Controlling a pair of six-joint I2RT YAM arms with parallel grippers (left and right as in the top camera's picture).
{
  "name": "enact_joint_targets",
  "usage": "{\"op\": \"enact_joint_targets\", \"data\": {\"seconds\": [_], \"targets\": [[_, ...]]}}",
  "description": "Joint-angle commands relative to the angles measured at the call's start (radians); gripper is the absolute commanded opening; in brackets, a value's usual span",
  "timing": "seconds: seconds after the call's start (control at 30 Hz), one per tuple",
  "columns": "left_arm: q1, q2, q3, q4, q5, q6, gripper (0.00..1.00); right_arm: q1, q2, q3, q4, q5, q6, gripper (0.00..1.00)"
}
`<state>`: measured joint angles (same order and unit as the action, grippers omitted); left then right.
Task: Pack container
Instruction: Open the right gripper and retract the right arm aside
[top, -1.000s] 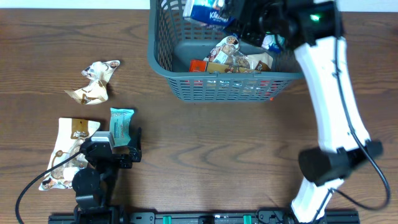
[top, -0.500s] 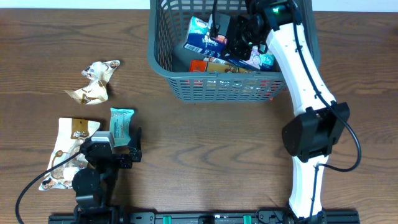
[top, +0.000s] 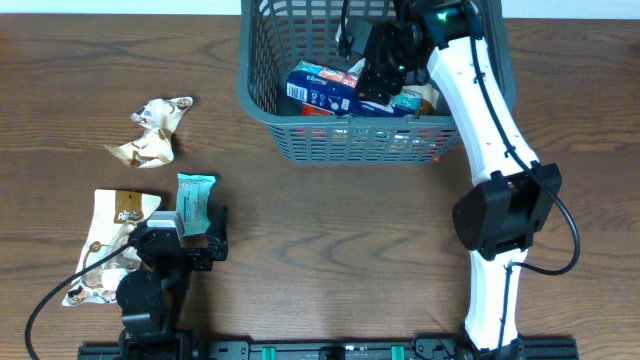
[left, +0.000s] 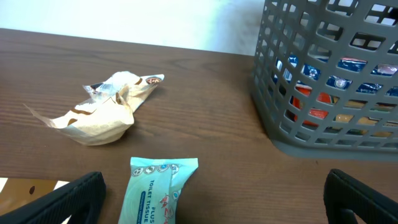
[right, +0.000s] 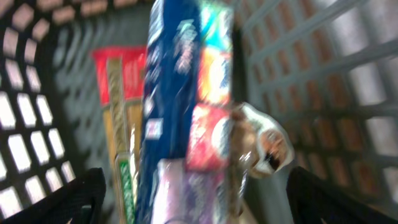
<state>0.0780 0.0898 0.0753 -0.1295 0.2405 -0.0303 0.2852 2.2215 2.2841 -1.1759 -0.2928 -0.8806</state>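
Note:
The container (top: 258, 100) is a dark grey slotted basket at the top middle of the table, holding several packets. My right gripper (top: 375, 75) hangs inside it, open. A blue tissue pack (top: 320, 90) lies loose on the other packets just left of it. In the blurred right wrist view the blue pack (right: 171, 93) runs lengthwise below my right gripper (right: 205, 199), whose jaws stand wide apart. My left gripper (top: 190, 228) rests open at the lower left, on the near side of a teal toilet tissue packet (top: 194, 200). That teal packet (left: 158, 190) lies beyond and below the spread jaws of the left gripper (left: 214, 208), untouched.
A crumpled beige wrapper (top: 152, 130) lies at the far left, also seen as the beige wrapper (left: 106, 115). A white and brown snack packet (top: 110, 240) lies beside the left arm. The basket wall (left: 323, 137) stands to the left gripper's front right.
My right gripper came down into the basket with the blue tissue pack, then opened. The pack dropped from the jaws and now lies flat among the packets. The left arm stayed still.

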Motion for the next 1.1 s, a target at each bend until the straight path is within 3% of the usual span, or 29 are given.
{"op": "enact_joint_targets", "data": {"seconds": [0.0,0.23,0.37,0.47,0.7,0.9,1.07], "targets": [[0.005,0.001,-0.011,0.004,0.013,-0.013,0.99,0.006,-0.072,0.097,0.063,-0.059,0.116,0.89],[0.005,0.004,0.031,-0.047,-0.001,-0.083,0.99,-0.138,-0.204,0.311,0.142,-0.05,0.411,0.99],[0.005,0.071,0.187,-0.22,-0.079,-0.109,0.99,-0.367,-0.263,0.322,0.105,-0.046,0.701,0.99],[0.005,0.177,0.339,-0.328,-0.143,-0.094,0.99,-0.527,-0.267,0.322,0.035,-0.073,0.816,0.99],[0.005,0.612,0.84,-0.612,-0.174,-0.095,0.99,-0.718,-0.239,0.298,-0.142,-0.071,0.843,0.99],[0.005,0.987,1.273,-0.967,-0.175,-0.093,0.99,-0.725,-0.226,0.157,-0.223,0.009,0.838,0.99],[0.005,1.175,1.484,-1.184,-0.175,0.018,0.99,-0.721,-0.226,-0.037,-0.199,0.015,0.831,0.99]]}}
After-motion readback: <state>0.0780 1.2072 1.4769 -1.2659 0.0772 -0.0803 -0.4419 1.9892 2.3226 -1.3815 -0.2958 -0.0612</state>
